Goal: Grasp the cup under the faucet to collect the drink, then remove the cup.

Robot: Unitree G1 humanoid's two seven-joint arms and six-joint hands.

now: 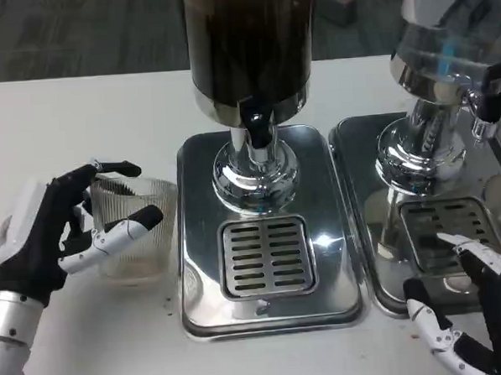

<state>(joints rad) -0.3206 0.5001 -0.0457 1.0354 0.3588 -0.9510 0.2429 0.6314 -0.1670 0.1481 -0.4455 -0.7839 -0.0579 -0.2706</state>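
Observation:
A clear ribbed cup (139, 231) stands on the white table to the left of the steel drip tray (194, 241). My left hand (64, 231) wraps around it, thumb at the front and fingers behind the rim. The dark drink dispenser (251, 45) rises above the tray, its black faucet (258, 128) over the slotted grate (267, 255). The cup is beside the tray, not under the faucet. At the lower right my right hand (475, 310) hovers with its fingers spread, holding nothing.
A second dispenser (445, 51) with a clear tank stands at the right on its own steel tray (356, 190) with a grate (446, 232). Bare white table lies in front of the trays and at the far left.

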